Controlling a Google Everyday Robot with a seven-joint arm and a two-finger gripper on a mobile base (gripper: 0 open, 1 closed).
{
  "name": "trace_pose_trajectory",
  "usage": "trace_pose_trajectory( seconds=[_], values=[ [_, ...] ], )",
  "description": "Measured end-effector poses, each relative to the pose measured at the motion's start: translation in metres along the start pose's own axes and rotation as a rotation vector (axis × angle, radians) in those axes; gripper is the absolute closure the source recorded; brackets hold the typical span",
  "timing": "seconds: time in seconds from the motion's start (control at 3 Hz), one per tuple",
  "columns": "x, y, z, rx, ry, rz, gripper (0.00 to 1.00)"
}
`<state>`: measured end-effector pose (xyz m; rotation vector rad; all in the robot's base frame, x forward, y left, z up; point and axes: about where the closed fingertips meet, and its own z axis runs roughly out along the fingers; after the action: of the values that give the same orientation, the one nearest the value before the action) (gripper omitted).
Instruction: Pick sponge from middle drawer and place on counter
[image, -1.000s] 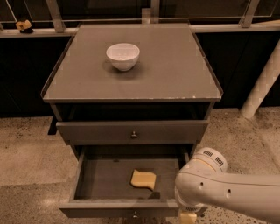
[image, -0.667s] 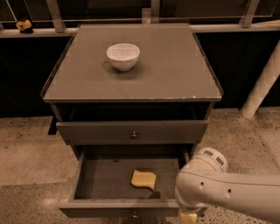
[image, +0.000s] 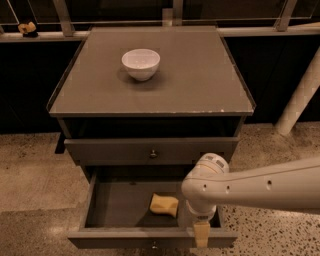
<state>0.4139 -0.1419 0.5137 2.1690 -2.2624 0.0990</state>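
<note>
The pale-yellow sponge (image: 164, 204) lies flat on the dark floor of the open middle drawer (image: 117, 207), right of its centre. My gripper (image: 201, 235) hangs from the white arm (image: 260, 187) that comes in from the right. It sits over the drawer's front right corner, just right of the sponge and apart from it. The grey counter (image: 195, 80) is the cabinet top above.
A white bowl (image: 141, 63) stands on the counter's back left part. The top drawer front with its knob (image: 153, 154) is closed above the open drawer. A white post (image: 300, 100) stands at the right. Speckled floor surrounds the cabinet.
The arm and gripper have moved left and a little down, closer to the sponge. The sponge, the drawer and the bowl have not moved.
</note>
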Motion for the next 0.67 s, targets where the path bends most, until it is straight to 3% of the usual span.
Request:
trace_pose_trajectory(
  seconds=[0.33,0.67],
  values=[
    [-0.026,-0.024,0.017,0.031,0.022,-0.153,0.0],
    [-0.049,-0.027,0.02,0.072,-0.048,-0.284,0.0]
  ],
)
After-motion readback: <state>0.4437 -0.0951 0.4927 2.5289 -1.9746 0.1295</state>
